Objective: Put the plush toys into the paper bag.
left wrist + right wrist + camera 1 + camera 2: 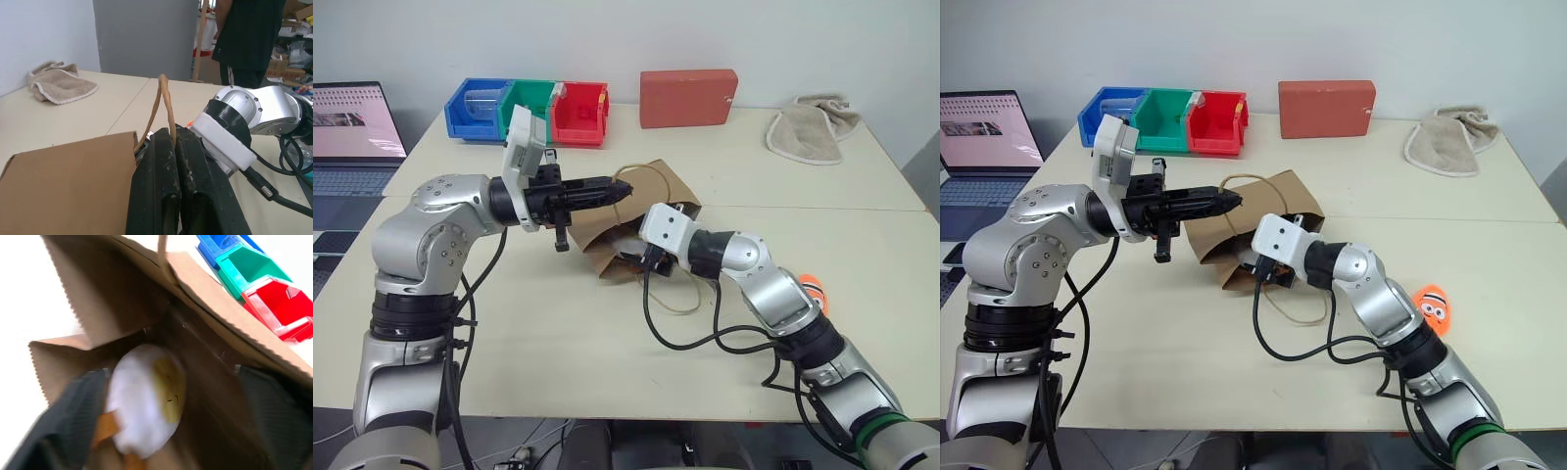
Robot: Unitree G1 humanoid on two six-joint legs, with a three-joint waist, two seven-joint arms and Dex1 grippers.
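Observation:
The brown paper bag [1263, 208] lies on its side mid-table, mouth toward me. My left gripper [1234, 201] is shut on the bag's upper loop handle [164, 105] and holds the mouth lifted. My right gripper [166, 431] reaches into the mouth, its fingers [58, 421] spread wide and open. Inside the bag lies the white egg plush toy [142, 411] with its yellow face, close to one finger and apart from the other. The orange plush toy [1433, 304] rests on the table to the right of my right forearm.
The bag's other handle loop [680, 299] trails on the table. A red-orange block [688, 97], blue, green and red bins [529, 110] and a beige cloth [813, 127] line the far side. A laptop [352, 127] sits at far left. A person [249, 34] stands beyond the table.

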